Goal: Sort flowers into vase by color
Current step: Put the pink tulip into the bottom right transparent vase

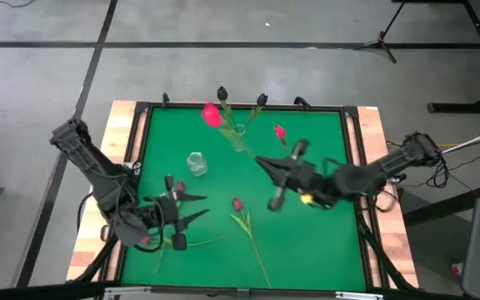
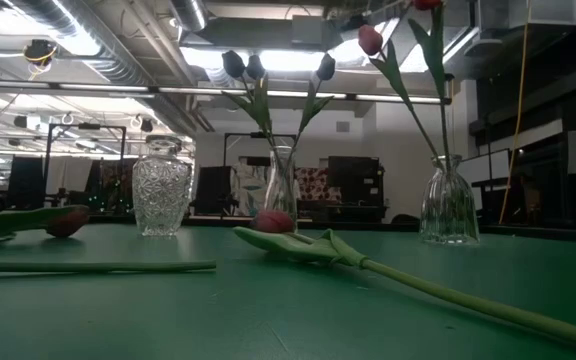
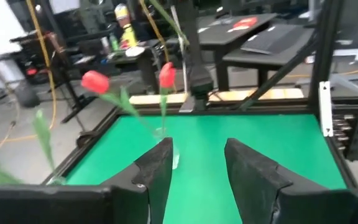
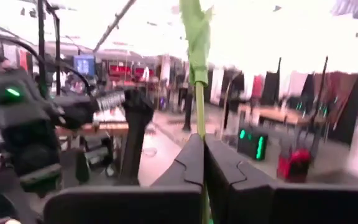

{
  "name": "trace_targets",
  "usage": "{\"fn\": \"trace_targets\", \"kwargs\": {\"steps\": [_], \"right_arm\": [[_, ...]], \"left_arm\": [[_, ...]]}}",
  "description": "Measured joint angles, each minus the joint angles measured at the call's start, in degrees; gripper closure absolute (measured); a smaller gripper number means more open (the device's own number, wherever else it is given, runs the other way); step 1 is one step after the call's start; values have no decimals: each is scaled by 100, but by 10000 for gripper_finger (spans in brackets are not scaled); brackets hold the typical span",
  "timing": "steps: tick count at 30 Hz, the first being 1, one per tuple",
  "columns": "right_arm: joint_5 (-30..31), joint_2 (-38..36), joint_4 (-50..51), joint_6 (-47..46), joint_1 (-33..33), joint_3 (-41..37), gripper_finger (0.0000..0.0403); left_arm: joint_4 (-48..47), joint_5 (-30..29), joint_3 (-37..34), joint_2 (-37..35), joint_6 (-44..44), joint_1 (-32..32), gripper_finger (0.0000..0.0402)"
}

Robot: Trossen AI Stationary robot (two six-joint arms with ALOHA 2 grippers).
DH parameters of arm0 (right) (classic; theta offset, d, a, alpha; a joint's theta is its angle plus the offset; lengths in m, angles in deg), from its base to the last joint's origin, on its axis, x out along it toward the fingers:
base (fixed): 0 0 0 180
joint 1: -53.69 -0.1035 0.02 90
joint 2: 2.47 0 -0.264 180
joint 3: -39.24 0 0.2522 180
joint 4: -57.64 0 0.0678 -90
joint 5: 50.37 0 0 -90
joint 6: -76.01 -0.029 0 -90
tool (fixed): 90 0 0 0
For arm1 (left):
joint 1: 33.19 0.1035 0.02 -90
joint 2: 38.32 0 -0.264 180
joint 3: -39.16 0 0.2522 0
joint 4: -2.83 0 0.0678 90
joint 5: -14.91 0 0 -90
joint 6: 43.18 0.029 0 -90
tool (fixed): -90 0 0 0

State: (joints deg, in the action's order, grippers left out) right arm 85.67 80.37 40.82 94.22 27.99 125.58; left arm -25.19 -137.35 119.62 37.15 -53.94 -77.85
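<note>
While the right gripper (image 1: 261, 161) pinches a green flower stem (image 4: 199, 106) above the mat (image 1: 323, 242), the left gripper (image 1: 197, 207) hovers with fingers apart, empty. 3 tulips (image 1: 242, 215) lie on the mat; others stand in vases (image 2: 449, 205).

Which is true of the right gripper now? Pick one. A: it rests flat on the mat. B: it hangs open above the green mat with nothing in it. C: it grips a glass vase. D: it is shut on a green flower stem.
D: in the right wrist view the right gripper has its fingers pressed together on a green stem rising between them.
</note>
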Motion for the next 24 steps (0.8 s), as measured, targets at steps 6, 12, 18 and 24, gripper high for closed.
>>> {"fn": "trace_targets", "kwargs": {"steps": [6,12,18,24], "right_arm": [[531,-548,-1427,1282,-671,-700,403],[-242,-1149,-3362,1058,-853,-2304,403],[-806,-1125,-4293,336,-845,-3151,403],[-1141,-819,-4290,-159,-934,-3157,403]], "left_arm": [[475,165,0,30,299,76,256],[2104,1593,0,30,1477,315,256],[3159,3714,2,86,1763,1139,256],[3636,4404,0,680,1448,1961,256]]}}
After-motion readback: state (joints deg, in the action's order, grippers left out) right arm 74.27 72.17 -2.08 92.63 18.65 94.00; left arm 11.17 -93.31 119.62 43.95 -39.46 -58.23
